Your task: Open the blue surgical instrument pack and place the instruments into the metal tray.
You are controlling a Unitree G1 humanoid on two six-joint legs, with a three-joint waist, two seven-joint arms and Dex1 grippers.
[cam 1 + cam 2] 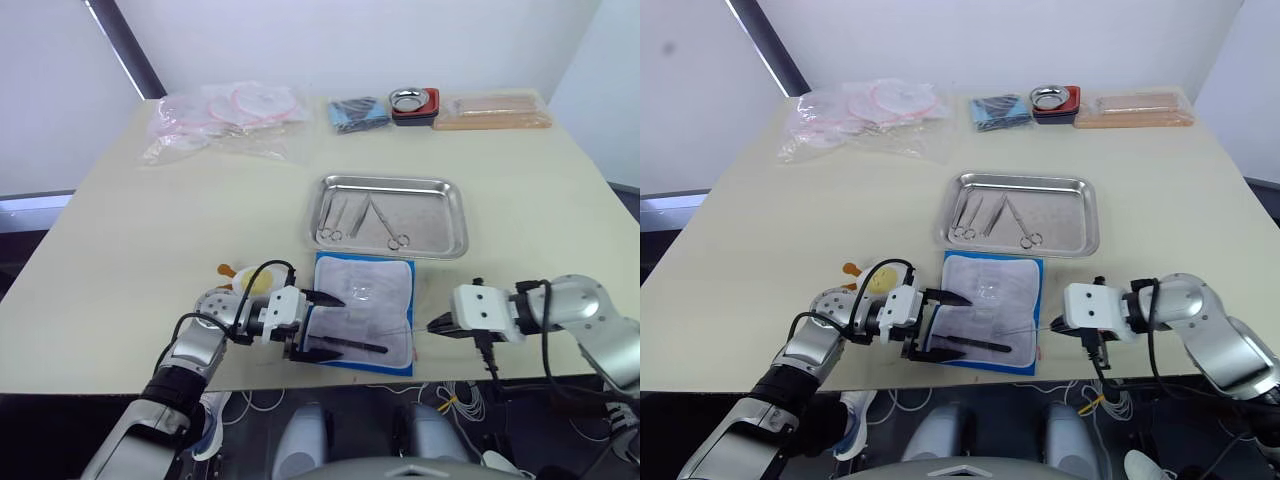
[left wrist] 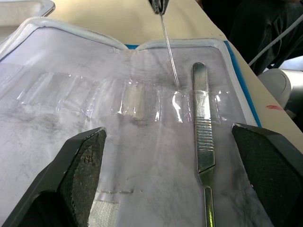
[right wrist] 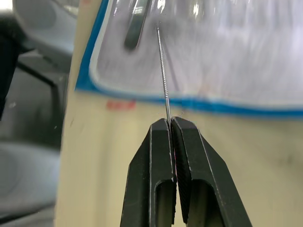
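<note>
The blue surgical instrument pack (image 1: 372, 300) lies open near the table's front edge, pale lining up. My left gripper (image 1: 325, 322) stands open over the pack's left edge, its fingers (image 2: 80, 165) straddling the lining. A flat metal handle (image 2: 202, 137) lies on the lining close to one finger. My right gripper (image 3: 171, 124) is at the pack's right edge, shut on a thin metal probe (image 3: 163, 75) whose tip reaches over the lining. Beyond the pack, the metal tray (image 1: 432, 215) holds several instruments (image 1: 390, 228), ring-handled ones among them.
Along the back edge are clear plastic bags (image 1: 225, 115), a dark-blue folded bundle (image 1: 358, 113), a small steel bowl on a red base (image 1: 413, 102) and a long packet of pale sticks (image 1: 493, 110). A yellow object (image 1: 252, 281) sits by my left wrist.
</note>
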